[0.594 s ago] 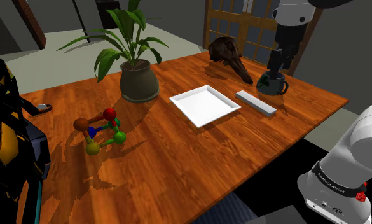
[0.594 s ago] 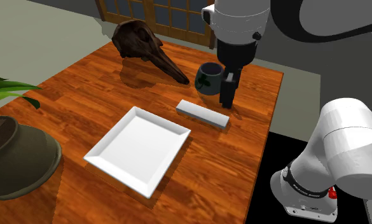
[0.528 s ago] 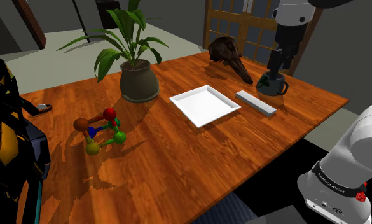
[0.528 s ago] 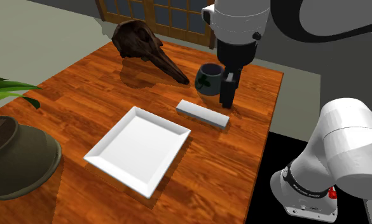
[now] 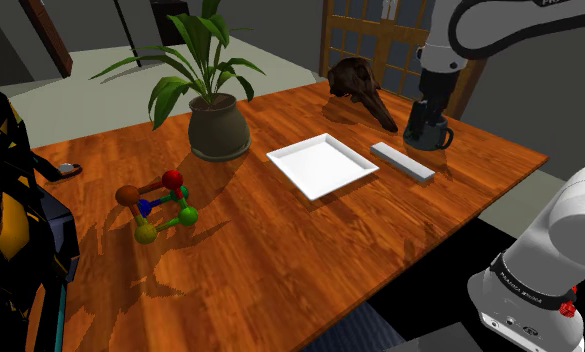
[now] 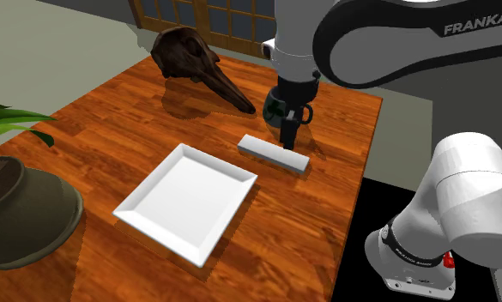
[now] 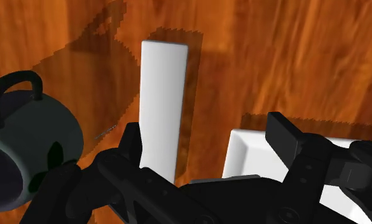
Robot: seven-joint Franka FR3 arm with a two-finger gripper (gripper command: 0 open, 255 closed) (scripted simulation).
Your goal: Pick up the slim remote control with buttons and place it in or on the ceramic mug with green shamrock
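Note:
The remote (image 5: pixel 402 161) (image 6: pixel 273 155) (image 7: pixel 162 108) is a plain white slim slab with no buttons drawn, lying flat on the wooden table (image 5: pixel 280 250) between the mug and the white tray. The dark green mug (image 5: pixel 438 138) (image 6: pixel 275 107) (image 7: pixel 25 153) stands upright just beyond the remote's long side, a green leaf mark on its side. My black gripper (image 6: pixel 287 137) (image 7: pixel 206 137) hangs open low near the remote, right in front of the mug. In the wrist view the slab runs up past one finger (image 7: pixel 130 143) and nothing is clasped.
A white rectangular tray (image 5: pixel 322 165) (image 6: pixel 187 199) (image 7: pixel 241 153) lies beside the remote. A dark animal skull (image 5: pixel 360 85) (image 6: pixel 193 60) sits behind the mug. A potted plant (image 5: pixel 218 128) and a coloured ball-and-stick model (image 5: pixel 158 205) stand further along the shoulder view's left.
The hand has swung from beside the mug, toward the second exterior view's left and lower, to hang near the remote. The fingers stay open. Remote and mug have not moved.

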